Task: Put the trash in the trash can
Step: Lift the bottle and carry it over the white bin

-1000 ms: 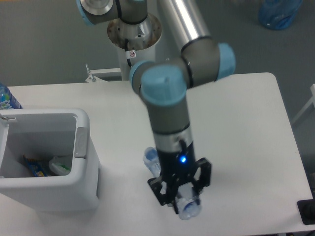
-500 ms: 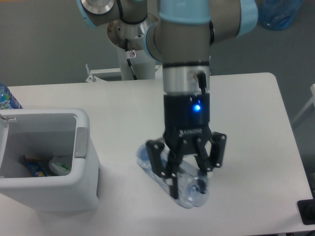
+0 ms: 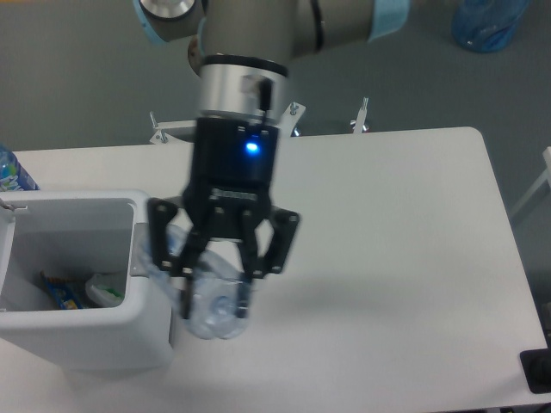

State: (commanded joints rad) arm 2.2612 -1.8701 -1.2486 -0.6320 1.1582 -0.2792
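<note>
The black fingers (image 3: 191,258) are clamped around the clear bottle (image 3: 209,297), which hangs lifted off the table (image 3: 387,258), just beside the trash can (image 3: 77,340) near the table's left front edge. To finish well, I'd judge the bottle should be carried fully past the thick rim before letting go, its long axis lined up with the opening. The bottle is slim, glossy, bluish plastic; the bin is boxy white plastic with rounded corners, and a crumpled clear plastic item and a blue wrapper lie inside.
</note>
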